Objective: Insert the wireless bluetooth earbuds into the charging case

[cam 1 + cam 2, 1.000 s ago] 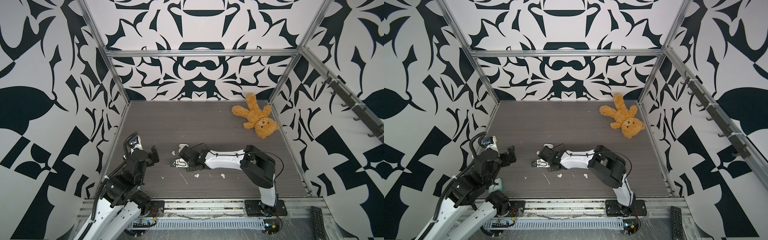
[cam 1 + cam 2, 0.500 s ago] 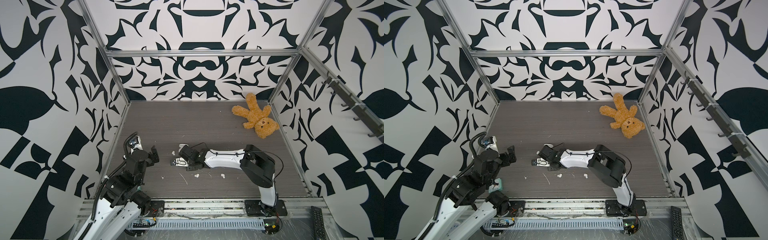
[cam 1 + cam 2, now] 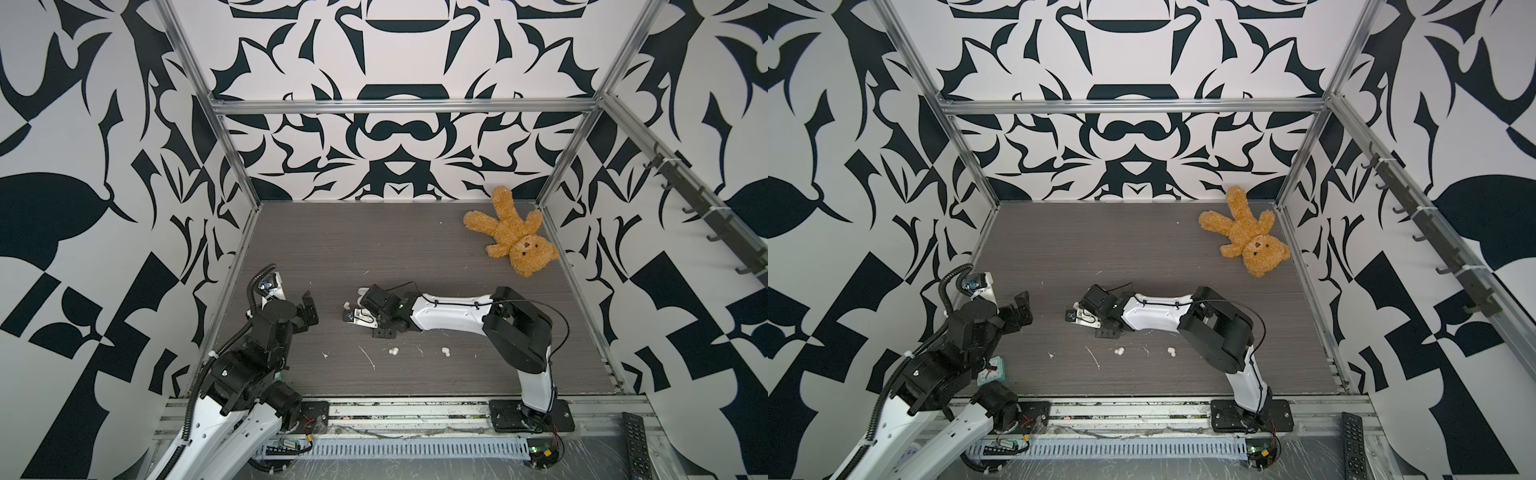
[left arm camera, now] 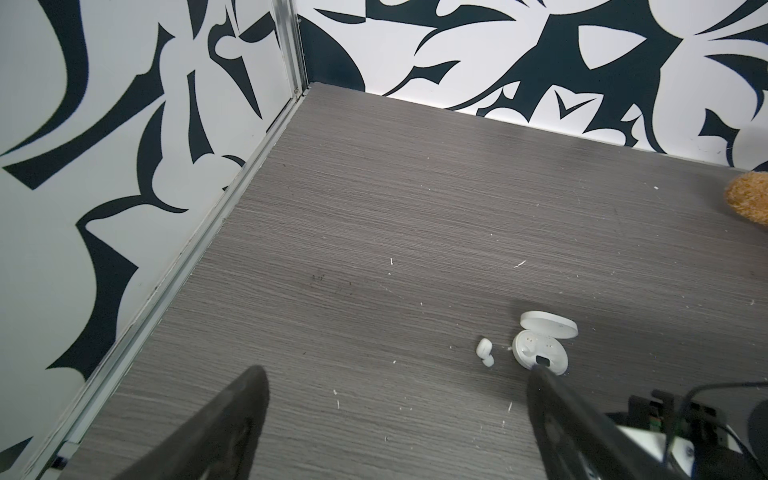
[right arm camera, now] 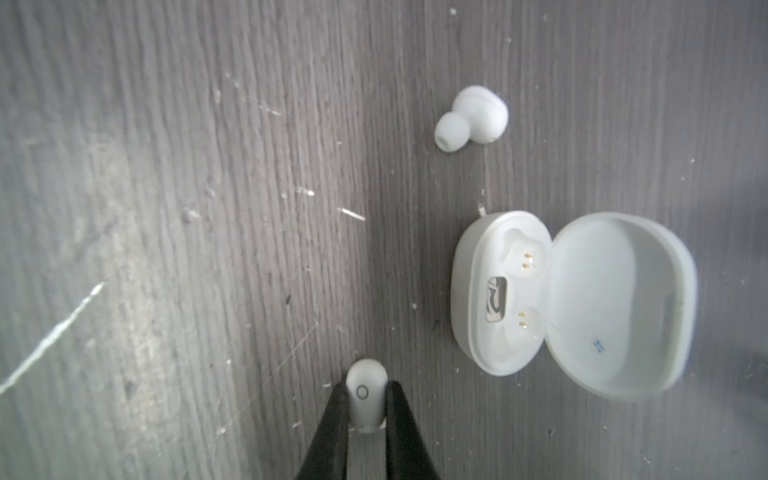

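Right gripper (image 5: 368, 409) is clamped on one white earbud (image 5: 365, 384) down at the grey table (image 5: 166, 187), just beside the open charging case (image 5: 486, 316) with both sockets empty, a second earbud (image 5: 473, 116) lying loose near the case, while the left gripper (image 4: 397, 372) hangs spread wide and empty

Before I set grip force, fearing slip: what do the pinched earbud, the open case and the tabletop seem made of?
The pinched earbud: likely hard white plastic, smooth, faint sheen.
The open case: apparently matte white plastic; tiny gold-coloured contacts look metal.
The tabletop: grey wood-grain, probably laminate, scuffed and streaked.
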Motion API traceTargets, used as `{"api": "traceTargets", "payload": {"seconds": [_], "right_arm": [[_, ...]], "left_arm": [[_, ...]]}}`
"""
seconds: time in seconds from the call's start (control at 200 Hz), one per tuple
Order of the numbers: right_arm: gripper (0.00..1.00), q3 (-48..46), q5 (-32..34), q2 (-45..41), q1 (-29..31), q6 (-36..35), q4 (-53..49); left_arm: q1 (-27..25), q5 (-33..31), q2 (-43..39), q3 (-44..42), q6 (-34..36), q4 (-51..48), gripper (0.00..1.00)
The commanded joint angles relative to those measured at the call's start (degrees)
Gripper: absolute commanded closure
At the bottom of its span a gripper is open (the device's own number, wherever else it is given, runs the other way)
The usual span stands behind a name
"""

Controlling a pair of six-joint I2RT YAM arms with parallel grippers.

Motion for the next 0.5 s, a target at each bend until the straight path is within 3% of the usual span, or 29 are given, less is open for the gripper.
{"api": "traceTargets", "payload": {"seconds": [0.0,0.495], "right_arm": [[0.84,1.99,-3.76,-4.27,-1.57,6.15,-2.02],[0.85,0.11,-16.75,-9.51,-7.83,20.01,3.42]], "left_arm": [[0.25,-0.61,0.02,-0.27,-0.76,-0.76,0.01],[0.26,-0.36,0.73,-0.33,-0.56,-0.68,0.01]]}}
